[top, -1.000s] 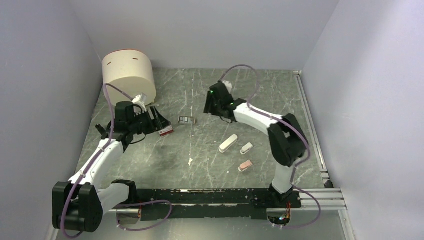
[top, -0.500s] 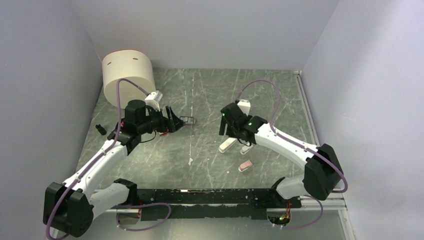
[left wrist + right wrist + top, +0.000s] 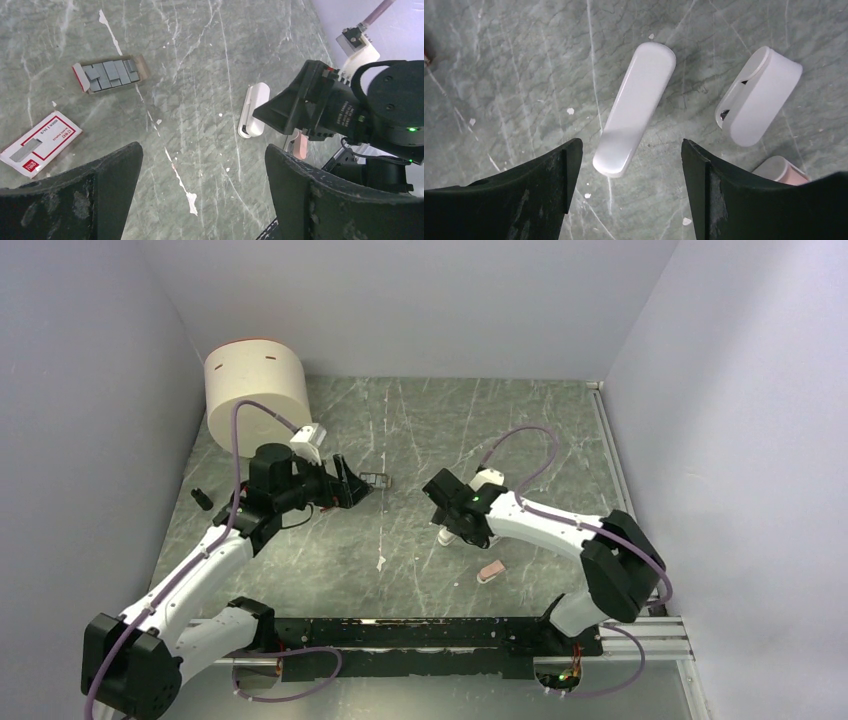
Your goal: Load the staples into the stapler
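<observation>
Top external: shows left tool (image 3: 350,480) shifted off the box (image 3: 41,144) toward the staples (image 3: 374,481), and right tool (image 3: 452,525) swung back down over the stapler (image 3: 443,537).

Left wrist: finds jaws spread wide, holding nothing, staples lying ahead on the surface (image 3: 200,60).

Right wrist: catches jaws parted, straddling the stapler lying flat, not yet touching it.

Points to one pickup about to begin.

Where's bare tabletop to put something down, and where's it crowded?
Free: the far strip right of the white cylinder, and the near middle between the left arm and pink piece. Crowded: around the stapler and the staples tray.
</observation>
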Controlling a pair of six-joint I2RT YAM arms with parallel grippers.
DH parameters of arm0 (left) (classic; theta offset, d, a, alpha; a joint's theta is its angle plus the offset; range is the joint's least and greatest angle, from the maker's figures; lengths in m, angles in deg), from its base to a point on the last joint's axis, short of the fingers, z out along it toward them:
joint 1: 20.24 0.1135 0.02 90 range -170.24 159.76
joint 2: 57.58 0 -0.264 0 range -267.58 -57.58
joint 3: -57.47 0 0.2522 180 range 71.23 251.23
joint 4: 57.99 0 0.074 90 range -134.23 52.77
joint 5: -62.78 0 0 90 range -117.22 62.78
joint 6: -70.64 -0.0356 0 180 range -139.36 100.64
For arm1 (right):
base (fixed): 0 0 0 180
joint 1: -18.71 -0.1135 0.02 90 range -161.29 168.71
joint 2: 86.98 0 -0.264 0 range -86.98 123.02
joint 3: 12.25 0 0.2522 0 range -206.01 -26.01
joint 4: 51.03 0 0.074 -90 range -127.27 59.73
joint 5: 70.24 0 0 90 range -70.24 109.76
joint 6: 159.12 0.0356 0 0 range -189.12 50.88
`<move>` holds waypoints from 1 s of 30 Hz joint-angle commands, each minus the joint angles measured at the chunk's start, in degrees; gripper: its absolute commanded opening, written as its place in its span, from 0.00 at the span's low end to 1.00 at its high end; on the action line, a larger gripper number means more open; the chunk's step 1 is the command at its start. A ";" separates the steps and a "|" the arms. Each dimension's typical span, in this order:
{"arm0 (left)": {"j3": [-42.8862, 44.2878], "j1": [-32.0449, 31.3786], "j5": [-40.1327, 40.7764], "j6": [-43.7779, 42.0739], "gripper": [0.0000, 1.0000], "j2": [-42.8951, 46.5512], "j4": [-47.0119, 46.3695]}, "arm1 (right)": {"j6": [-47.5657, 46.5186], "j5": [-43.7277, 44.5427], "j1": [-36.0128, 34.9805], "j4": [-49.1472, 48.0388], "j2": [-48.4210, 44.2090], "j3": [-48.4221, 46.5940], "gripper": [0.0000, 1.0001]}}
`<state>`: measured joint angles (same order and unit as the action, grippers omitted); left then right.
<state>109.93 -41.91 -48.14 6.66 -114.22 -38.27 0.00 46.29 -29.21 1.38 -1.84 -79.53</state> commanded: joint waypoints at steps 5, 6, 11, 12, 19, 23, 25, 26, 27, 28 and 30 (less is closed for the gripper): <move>1.65 -1.35 2.73 -0.26 0.97 -0.90 3.41 | 7.61 1.87 0.02 1.41 5.77 -3.59 0.75; 2.06 -1.36 3.32 -0.53 0.97 -0.86 4.17 | 7.76 1.99 0.02 2.08 6.64 -4.29 0.74; 2.17 -1.44 5.42 -0.66 0.97 -0.48 5.48 | 7.29 3.09 0.96 1.34 9.95 -5.20 0.67; 1.94 -1.44 5.32 -0.52 0.97 -0.55 5.22 | 6.65 2.99 1.41 0.66 10.57 -5.17 0.64; 2.77 -1.62 2.16 -0.55 0.96 -5.41 5.01 | 5.93 3.55 2.30 -1.62 12.25 -4.56 0.61; 2.69 -1.70 0.95 -0.06 0.94 -7.03 4.12 | 4.09 2.57 2.32 -3.93 13.24 -3.53 0.59; 1.76 -1.71 0.15 0.08 0.93 -6.59 2.90 | 1.55 1.15 2.31 -6.08 13.71 -3.21 0.58; 1.41 -1.77 -0.46 0.05 0.92 -6.44 2.13 | -0.38 0.21 2.31 -7.96 13.81 -2.80 0.56; 1.16 -1.90 -0.64 0.14 0.91 -6.38 1.60 | -2.45 -0.86 2.31 -10.03 13.89 -2.41 0.52; 0.98 -2.03 -0.26 0.33 0.91 -6.44 1.33 | -4.37 -1.88 2.31 -11.96 14.14 -2.35 0.49; 0.65 -2.27 0.87 0.74 0.90 -6.90 1.04 | -8.17 -3.67 2.18 -14.43 15.23 -3.50 0.42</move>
<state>110.80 -43.31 -46.40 6.99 -121.37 -34.55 -1.26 46.14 -27.00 -3.75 11.17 -82.67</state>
